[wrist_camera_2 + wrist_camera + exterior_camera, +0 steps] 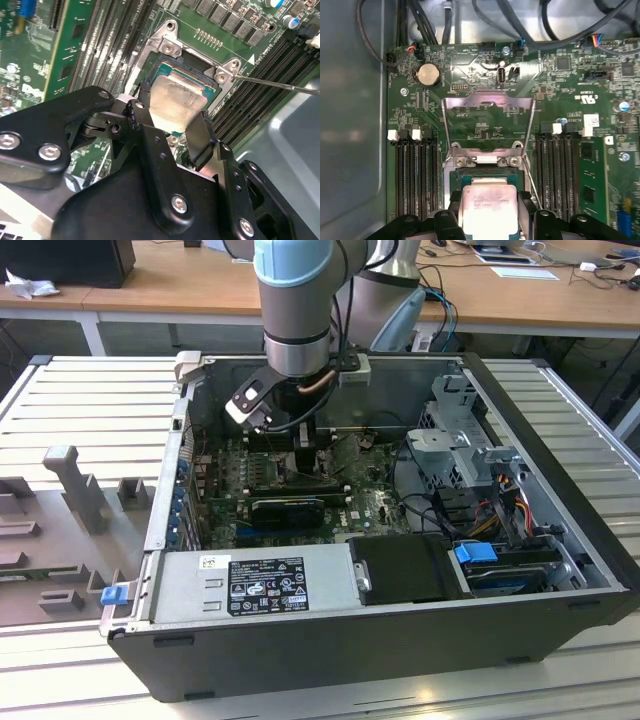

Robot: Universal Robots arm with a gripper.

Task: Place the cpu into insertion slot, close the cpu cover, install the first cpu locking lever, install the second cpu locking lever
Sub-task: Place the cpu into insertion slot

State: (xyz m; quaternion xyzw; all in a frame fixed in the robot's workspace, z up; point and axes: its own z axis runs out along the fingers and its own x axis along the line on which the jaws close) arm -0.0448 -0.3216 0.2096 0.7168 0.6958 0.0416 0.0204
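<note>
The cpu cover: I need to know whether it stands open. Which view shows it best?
The first wrist view: the cpu cover stands raised open beyond the cpu, its whole frame and window facing the camera. In the second wrist view its hinge end shows; in the exterior view the arm blocks it.

Arm: silver-grey cylindrical segments, pale blue caps; black cable looped at the wrist's 6 o'clock, exterior view. Gripper: matte black linkage plates, silver socket-head screws. Fingers: black, flat.

My pale blue arm reaches into the open black computer case, my gripper low over its green motherboard.
</note>
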